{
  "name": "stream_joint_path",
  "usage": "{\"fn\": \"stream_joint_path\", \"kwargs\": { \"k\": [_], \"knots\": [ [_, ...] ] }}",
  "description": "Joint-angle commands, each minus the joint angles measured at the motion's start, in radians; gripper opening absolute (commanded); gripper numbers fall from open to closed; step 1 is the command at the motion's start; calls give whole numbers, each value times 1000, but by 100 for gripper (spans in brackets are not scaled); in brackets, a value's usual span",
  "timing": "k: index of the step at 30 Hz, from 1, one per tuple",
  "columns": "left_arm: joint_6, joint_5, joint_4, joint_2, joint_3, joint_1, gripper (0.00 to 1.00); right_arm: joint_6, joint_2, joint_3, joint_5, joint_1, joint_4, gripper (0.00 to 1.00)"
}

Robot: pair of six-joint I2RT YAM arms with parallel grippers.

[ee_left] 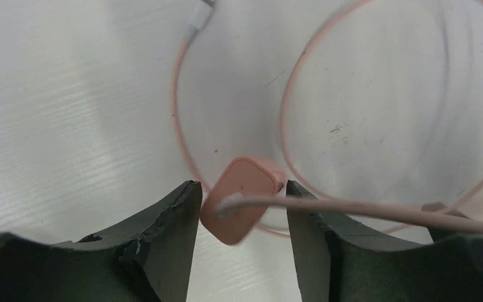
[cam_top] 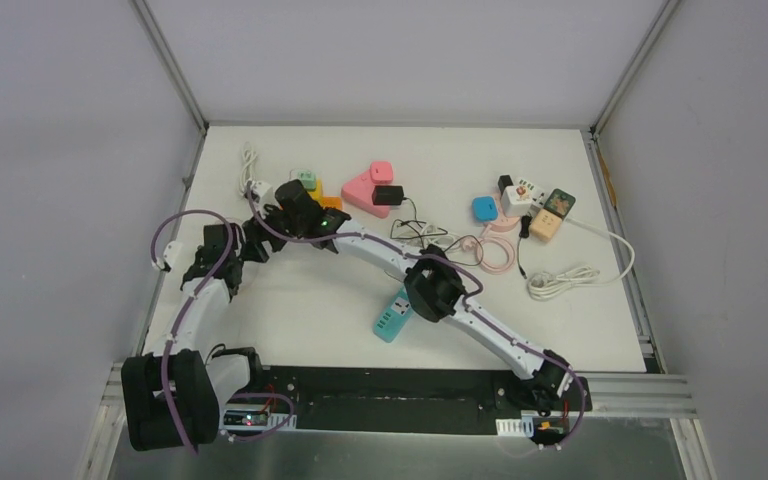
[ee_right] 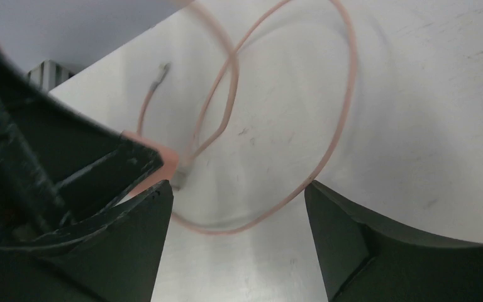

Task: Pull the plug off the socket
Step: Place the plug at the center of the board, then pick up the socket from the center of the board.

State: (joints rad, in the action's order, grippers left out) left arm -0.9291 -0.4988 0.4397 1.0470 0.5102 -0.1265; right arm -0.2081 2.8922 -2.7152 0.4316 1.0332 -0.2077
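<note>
White table (cam_top: 290,310), and near the middle of its left edge the right gripper (ee_right: 236,187) hangs with jaws wide apart over a pink cable (ee_right: 346,94) loop while the left gripper (ee_left: 240,183) sets its jaws either side of the pink plug (ee_left: 239,204), whether just touching or clamping it I cannot tell.

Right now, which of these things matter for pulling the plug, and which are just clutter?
Job: pink adapter block, pink cable, left gripper, right gripper.
Lying about: teal power strip, pink triangular socket, blue adapter, white cable coil.
</note>
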Motion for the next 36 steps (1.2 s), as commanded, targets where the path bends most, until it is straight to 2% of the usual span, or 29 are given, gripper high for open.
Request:
{"fn": "stream_joint_path", "kwargs": {
  "k": [1, 3, 6, 11, 17, 20, 24, 29, 36],
  "knots": [
    [-78, -47, 106, -17, 69, -12, 59, 137, -268, 78, 217, -57, -85, 86],
    [-90, -46, 135, -35, 78, -12, 69, 246, -341, 143, 266, -70, -157, 99],
    [-106, -37, 174, -70, 84, -12, 78, 359, -452, 234, 298, -82, -280, 100],
    [-107, -10, 219, -156, 96, -12, 85, 524, -611, 347, 310, -96, -466, 100],
    [-60, 39, 295, -241, 152, -12, 90, 645, -803, 466, 313, -122, -716, 100],
    [-39, 88, 316, -283, 173, -12, 93, 711, -933, 583, 293, -137, -812, 100],
    [-29, 173, 333, -336, 190, -12, 96, 759, -1131, 837, 280, -178, -817, 100],
    [-4, 280, 340, -396, 204, -12, 98, 768, -1335, 1079, 312, -273, -775, 100],
    [78, 451, 325, -438, 227, -12, 99, 733, -1548, 1323, 450, -501, -643, 100]
  ]
}}
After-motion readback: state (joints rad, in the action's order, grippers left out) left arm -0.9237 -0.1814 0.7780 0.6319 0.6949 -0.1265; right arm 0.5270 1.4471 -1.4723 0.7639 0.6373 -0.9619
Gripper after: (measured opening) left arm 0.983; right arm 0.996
